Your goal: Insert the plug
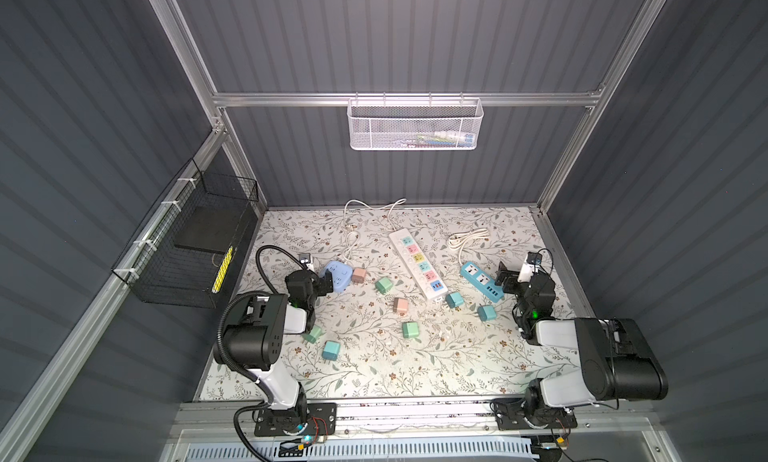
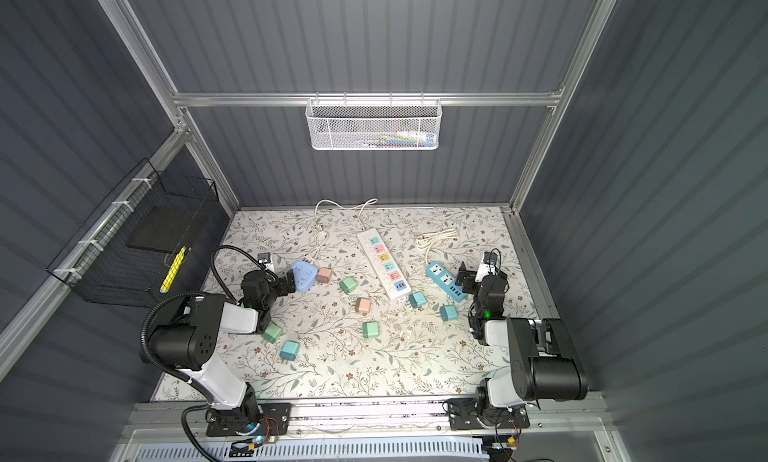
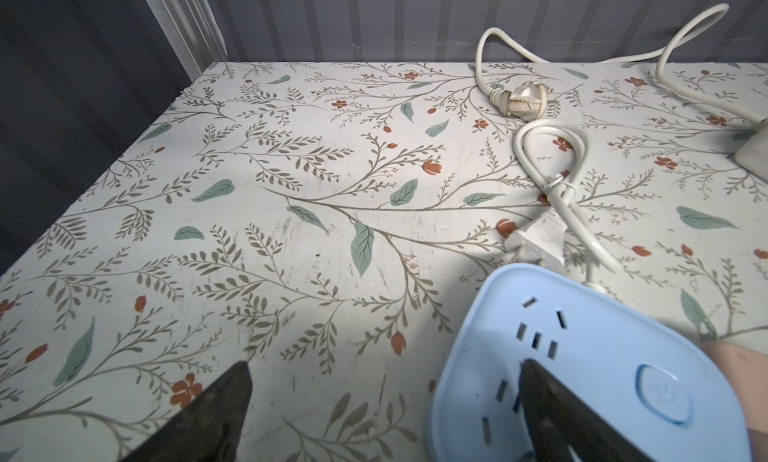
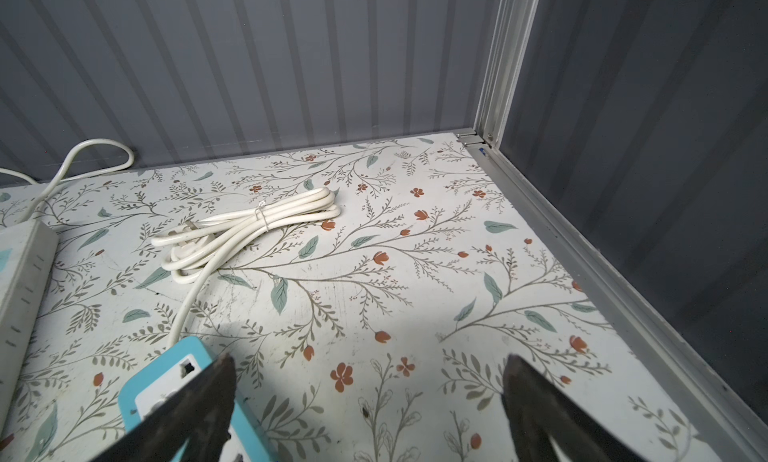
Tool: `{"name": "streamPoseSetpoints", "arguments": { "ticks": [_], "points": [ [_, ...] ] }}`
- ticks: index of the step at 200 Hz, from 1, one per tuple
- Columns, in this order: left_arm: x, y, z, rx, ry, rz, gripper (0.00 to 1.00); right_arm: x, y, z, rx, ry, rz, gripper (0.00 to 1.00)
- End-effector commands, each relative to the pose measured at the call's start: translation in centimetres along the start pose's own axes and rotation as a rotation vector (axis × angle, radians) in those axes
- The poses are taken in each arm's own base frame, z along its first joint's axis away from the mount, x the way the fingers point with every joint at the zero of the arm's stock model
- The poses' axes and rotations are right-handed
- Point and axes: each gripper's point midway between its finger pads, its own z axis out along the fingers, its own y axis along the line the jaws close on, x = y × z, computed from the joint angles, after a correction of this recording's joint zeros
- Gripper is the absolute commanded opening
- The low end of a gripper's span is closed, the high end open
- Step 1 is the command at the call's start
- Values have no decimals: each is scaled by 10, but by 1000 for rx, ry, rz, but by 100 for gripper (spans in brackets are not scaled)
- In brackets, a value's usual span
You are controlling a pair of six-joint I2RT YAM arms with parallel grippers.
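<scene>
The small pastel plastic cube plugs are all lying loose on the floral tabletop, none sitting in the long white plastic power strip. The left gripper and right gripper are both gaping empty, so grasping and inserting are waiting.

Left arm, right arm reach forward; jaws wide.

My floral table bears a white power strip centrally, teal strip at three o'clock, blue socket at nine o'clock, plugs scattered.
</scene>
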Motion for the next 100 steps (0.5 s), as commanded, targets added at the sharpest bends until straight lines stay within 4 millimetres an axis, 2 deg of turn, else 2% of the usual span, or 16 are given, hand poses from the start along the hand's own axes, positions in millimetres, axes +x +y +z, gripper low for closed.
{"name": "streamPoseSetpoints", "arguments": {
  "ticks": [1,71,89,100],
  "points": [
    [-1,0,3,8,-1,17,100,-2,-1,1,0,1,-4,99],
    [-3,1,2,-2,-9,13,100,-6,-2,1,7,3,-3,99],
    [-16,5,-1,-18,4,7,100,-21,-3,4,29,52,-8,99],
    [-28,4,-6,-12,20,13,100,-39,2,2,30,79,-31,99]
  ]
}}
